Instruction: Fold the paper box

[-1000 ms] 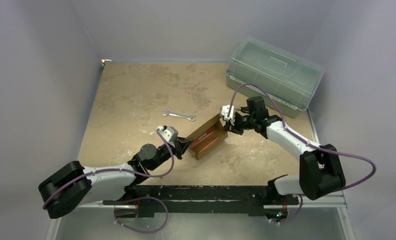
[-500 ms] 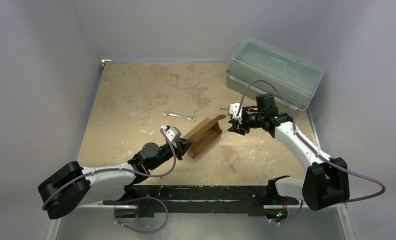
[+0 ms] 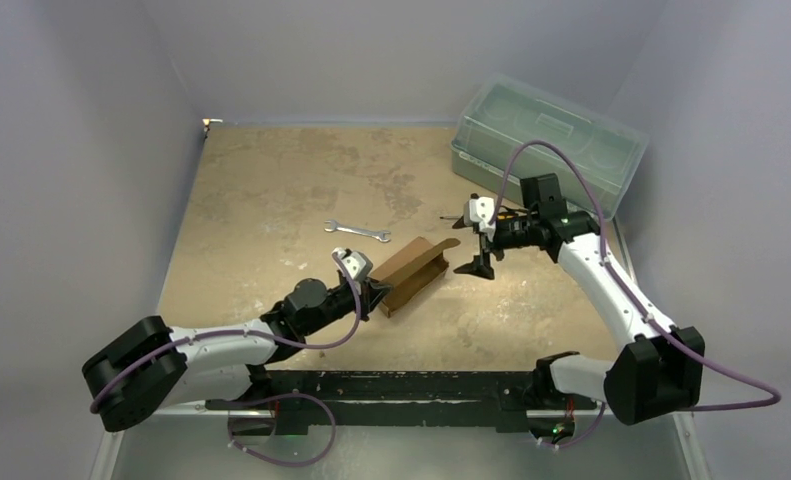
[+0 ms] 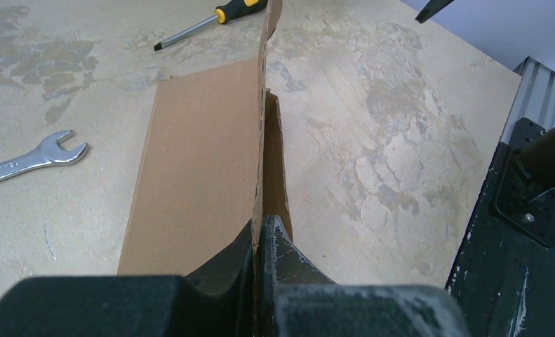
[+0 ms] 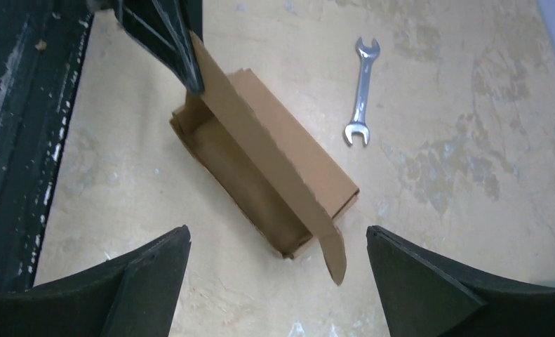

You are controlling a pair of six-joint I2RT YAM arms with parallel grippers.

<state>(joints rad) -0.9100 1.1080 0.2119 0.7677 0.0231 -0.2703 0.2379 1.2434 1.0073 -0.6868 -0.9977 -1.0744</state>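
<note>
the paper box (image 3: 411, 270) lies near the middle of the table (image 3: 271, 190), its long axis running diagonally from near-left to far-right, one long flap standing upright. your left gripper (image 3: 374, 292) is nearer, clamped tight on that flap's near end. your right gripper (image 3: 474, 266) hangs just off the far end, jaws spread wide, holding nothing.

No text, label or number can be read. The wrench (image 4: 22, 163) bears a faint stamped mark on its handle, too small to make out.
</note>
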